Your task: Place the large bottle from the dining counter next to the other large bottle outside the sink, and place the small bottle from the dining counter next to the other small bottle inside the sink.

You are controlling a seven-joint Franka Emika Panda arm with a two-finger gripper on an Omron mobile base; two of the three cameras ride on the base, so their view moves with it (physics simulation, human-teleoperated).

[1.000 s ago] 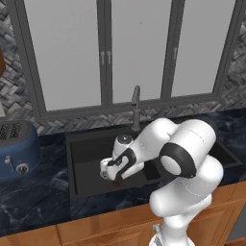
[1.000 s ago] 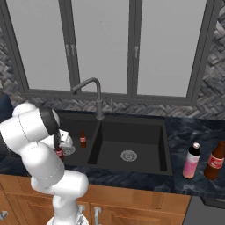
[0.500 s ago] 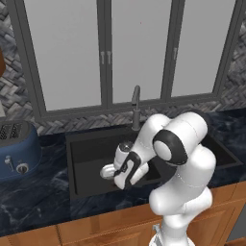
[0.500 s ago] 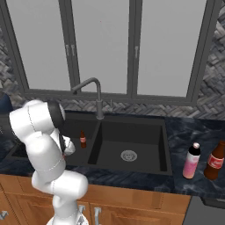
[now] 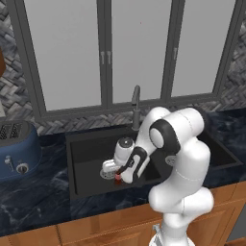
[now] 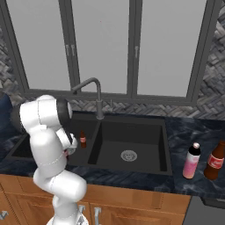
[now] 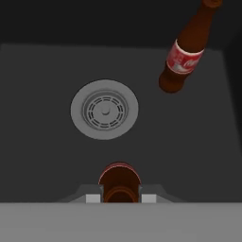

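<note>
Gripper [image 7: 121, 197] is clamped on the small bottle from the dining counter [image 7: 120, 182], which hangs neck-up between the fingertips. In the hand view we look straight down its long axis, so it's vertical, base towards the floor of the sink [image 7: 42, 156].

The relation that matters: the other small bottle [image 7: 185, 52] stands upright on the same basin floor, up and to the right of the held one in the hand view, well apart from it, with the drain [image 7: 104, 109] roughly between them and off to the left. From the right base view that standing bottle [image 6: 82, 139] sits in the left basin just beyond the arm's wrist, near the divider wall.

So the held bottle is over the correct basin but not yet beside its partner. My read: translate towards the standing bottle, keep the axis vertical, then lower and let go. Risk is clipping it on approach.

Large bottle [image 6: 214, 161] is already beside the pink bottle [image 6: 191, 161] on the worktop to the right of the sink.
</note>
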